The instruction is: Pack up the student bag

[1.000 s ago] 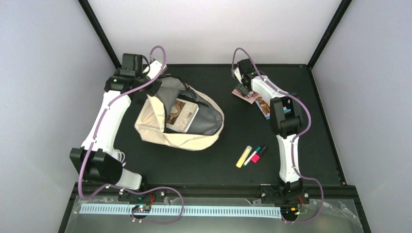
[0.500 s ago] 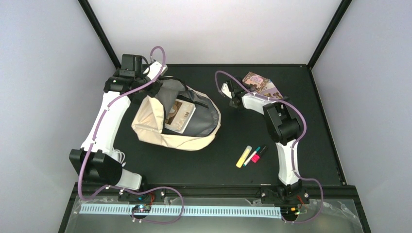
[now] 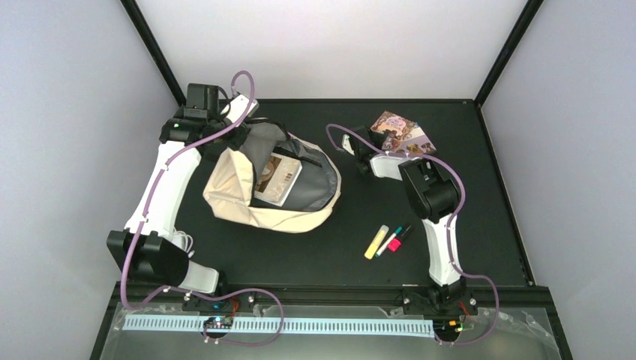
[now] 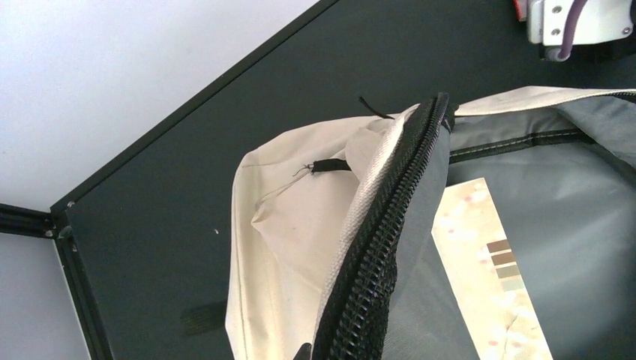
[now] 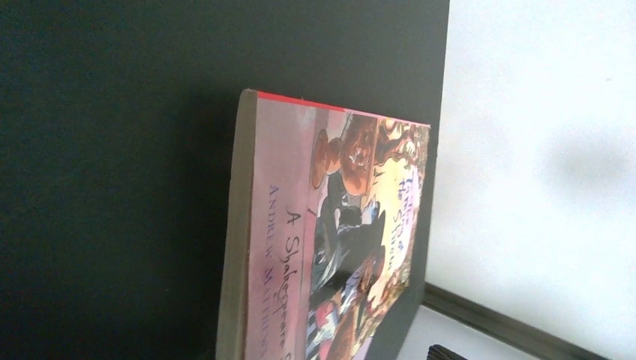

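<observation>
**A:** Two arms, one bag. Where's everything sitting?

**B:** The student bag [image 3: 247, 206] is on the left half of the counter [image 3: 337, 259]. Its mouth is gaping and the grey lining shows, with a pale book [image 3: 279, 180] tucked inside. The left jaws are pinched together on its zippered rim at the far-left corner, and the rim is raised.

**A:** And the right jaws?

**B:** They're just off the bag's right side, near the paperbacks [image 3: 401, 133] at the far edge but not touching them. They're apart. Three markers [image 3: 388, 240] lie by the right arm, well apart from the bag.
</observation>
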